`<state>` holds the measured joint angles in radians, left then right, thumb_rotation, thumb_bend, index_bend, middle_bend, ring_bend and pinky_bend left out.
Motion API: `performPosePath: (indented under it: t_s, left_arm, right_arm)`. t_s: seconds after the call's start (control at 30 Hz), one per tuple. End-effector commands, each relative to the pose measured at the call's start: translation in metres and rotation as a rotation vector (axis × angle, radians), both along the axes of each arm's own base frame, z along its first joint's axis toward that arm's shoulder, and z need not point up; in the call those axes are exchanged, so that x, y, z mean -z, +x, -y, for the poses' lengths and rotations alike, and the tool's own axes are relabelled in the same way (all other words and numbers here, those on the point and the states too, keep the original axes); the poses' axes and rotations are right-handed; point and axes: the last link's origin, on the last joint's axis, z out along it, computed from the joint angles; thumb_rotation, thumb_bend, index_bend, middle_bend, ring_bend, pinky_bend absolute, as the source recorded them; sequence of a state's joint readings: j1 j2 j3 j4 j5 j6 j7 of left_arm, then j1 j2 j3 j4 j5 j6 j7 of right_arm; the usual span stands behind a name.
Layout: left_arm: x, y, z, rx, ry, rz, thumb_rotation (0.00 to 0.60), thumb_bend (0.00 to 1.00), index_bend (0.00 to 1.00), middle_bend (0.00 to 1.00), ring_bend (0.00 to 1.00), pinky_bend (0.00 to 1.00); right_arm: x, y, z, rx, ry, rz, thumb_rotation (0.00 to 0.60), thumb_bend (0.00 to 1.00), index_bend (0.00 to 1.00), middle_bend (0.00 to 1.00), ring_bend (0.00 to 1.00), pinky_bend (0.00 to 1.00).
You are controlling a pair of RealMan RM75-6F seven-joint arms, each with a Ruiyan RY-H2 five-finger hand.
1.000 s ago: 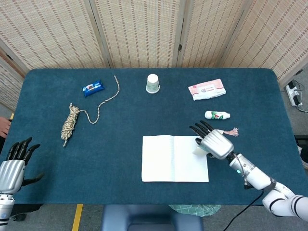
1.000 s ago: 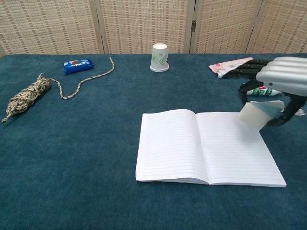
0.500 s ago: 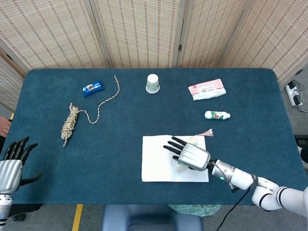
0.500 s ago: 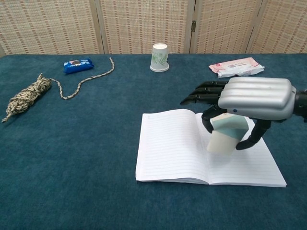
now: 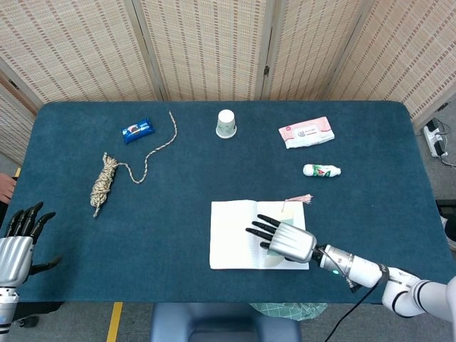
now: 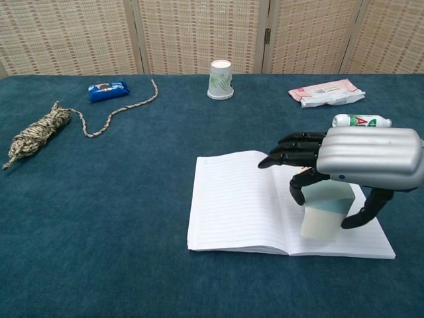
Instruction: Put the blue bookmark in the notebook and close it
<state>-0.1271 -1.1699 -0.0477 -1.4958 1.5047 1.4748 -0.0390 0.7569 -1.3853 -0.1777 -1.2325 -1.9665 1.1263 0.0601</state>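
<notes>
The notebook [image 5: 259,234] is lying open on the blue tabletop [image 5: 178,206], near the front edge, with its lined pages facing up. The right robot hand [image 5: 288,241] is hovering over the right-hand page, palm down, with its dark fingers [image 6: 295,142] stretched toward the middle fold. It is pinching the bookmark [image 6: 325,212] between the thumb and a finger. In the chest view the bookmark is hanging upright, pale with a blue-green upper band, and its lower edge is sitting on or just above the right page; I cannot tell whether it is touching the paper. In the head view a pinkish tassel [image 5: 299,199] is lying at the far edge of the notebook, just past the right page.

The left robot hand [image 5: 20,239] is hovering over the left front corner of the tabletop, holding nothing, with its fingers spread apart.

Farther back, a paper cup [image 5: 226,123] is standing upright near the middle. A pack of wipes [image 5: 306,132] is lying to its right, and a small tube [image 5: 321,170] is lying on its side nearer the notebook. On the left side, a blue snack packet [image 5: 137,130] is sitting beside a bundle of rope [image 5: 105,181] whose loose end is trailing toward the back.
</notes>
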Motion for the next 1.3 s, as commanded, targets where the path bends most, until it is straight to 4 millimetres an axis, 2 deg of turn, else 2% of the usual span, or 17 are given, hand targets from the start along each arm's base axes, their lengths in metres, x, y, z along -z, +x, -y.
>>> performPosePath:
  t_s: [0.03,0.23,0.53,0.7,0.83,0.9,1.1,1.2,1.3]
  left_arm:
    - [0.000,0.000,0.000,0.000,-0.001,-0.001,0.600,0.17,0.21,0.06,0.00,0.00]
    - [0.000,0.000,0.000,-0.001,0.000,0.001,0.600,0.17,0.21,0.06,0.00,0.00]
    - [0.000,0.000,0.000,0.002,-0.001,0.002,0.600,0.17,0.21,0.06,0.00,0.00]
    - [0.000,0.000,0.000,0.005,0.001,0.005,0.600,0.17,0.21,0.06,0.00,0.00]
    - [0.001,0.000,0.000,0.004,-0.007,0.003,0.600,0.17,0.21,0.06,0.00,0.00]
    - [0.001,0.001,0.000,0.006,-0.006,0.005,0.600,0.17,0.21,0.06,0.00,0.00]
    - [-0.001,0.001,0.001,0.011,-0.003,0.024,0.600,0.17,0.21,0.06,0.00,0.00]
    - [-0.002,0.001,0.001,0.012,-0.004,0.029,0.600,0.17,0.21,0.06,0.00,0.00]
    - [-0.004,0.001,0.001,0.017,-0.001,0.035,0.600,0.17,0.21,0.06,0.00,0.00]
  right_arm:
    - [0.000,-0.004,0.000,0.015,-0.006,-0.009,0.600,0.14,0.38,0.08,0.02,0.00]
    - [0.001,-0.008,-0.002,0.033,-0.004,-0.015,0.600,0.14,0.29,0.07,0.02,0.00]
    - [-0.002,-0.012,-0.006,0.044,-0.005,-0.017,0.600,0.13,0.29,0.07,0.02,0.00]
    - [-0.014,-0.013,0.007,0.114,-0.093,0.038,0.600,0.14,0.29,0.07,0.02,0.00]
    - [-0.017,-0.018,0.026,0.275,-0.120,0.023,0.600,0.18,0.27,0.13,0.03,0.00]
    - [-0.017,-0.017,0.034,0.340,-0.131,0.021,0.600,0.24,0.24,0.16,0.03,0.00]
    - [-0.013,-0.003,0.051,0.491,-0.127,0.042,0.599,0.39,0.24,0.25,0.06,0.00]
    - [-0.008,0.007,0.055,0.500,-0.122,0.036,0.571,0.45,0.28,0.37,0.14,0.04]
    - [-0.005,0.014,0.056,0.492,-0.120,0.027,0.552,0.48,0.29,0.49,0.25,0.15]
